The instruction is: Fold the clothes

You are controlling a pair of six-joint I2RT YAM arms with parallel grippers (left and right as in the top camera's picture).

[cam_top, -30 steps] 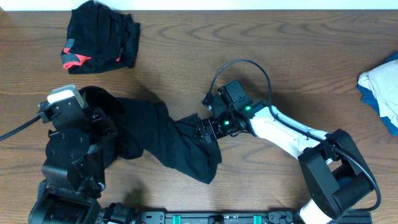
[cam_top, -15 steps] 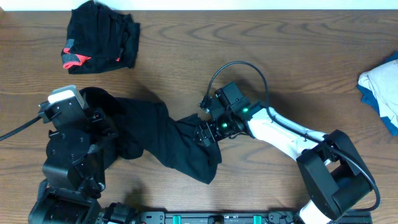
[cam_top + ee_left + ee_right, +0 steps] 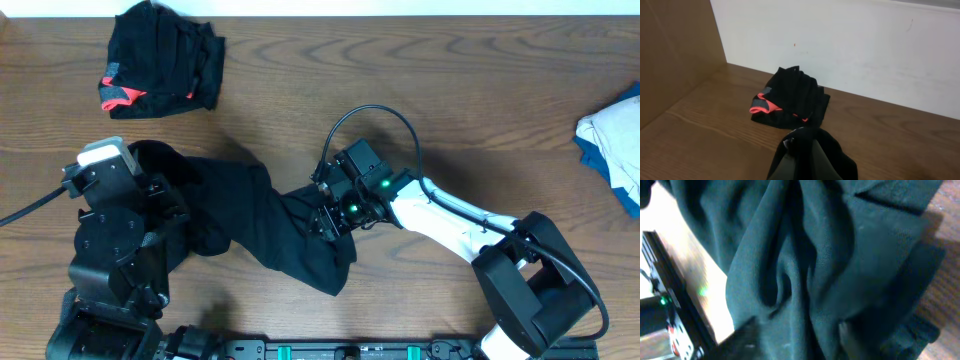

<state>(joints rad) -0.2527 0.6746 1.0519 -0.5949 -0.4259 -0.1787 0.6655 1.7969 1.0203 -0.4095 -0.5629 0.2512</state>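
Observation:
A long black garment (image 3: 250, 215) lies crumpled across the table between my two arms. My left gripper (image 3: 148, 172) is shut on its left end; in the left wrist view black fabric (image 3: 835, 155) bulges over the gripper (image 3: 812, 155). My right gripper (image 3: 325, 215) presses down on the garment's right part. In the right wrist view the gripper (image 3: 795, 337) is open, its fingers straddling a raised fold of the fabric (image 3: 790, 280). A second black garment with coral-red trim (image 3: 165, 60) lies folded at the back left, also seen in the left wrist view (image 3: 790, 97).
A white and blue cloth (image 3: 615, 140) lies at the right edge of the table. A black rail (image 3: 320, 350) runs along the front edge. A white wall (image 3: 850, 45) stands behind the table and a brown panel (image 3: 670, 55) to its left.
My right arm has slid a little to the left over the long garment and its jaws have narrowed around a fold. The left arm and both garments stay where they were.

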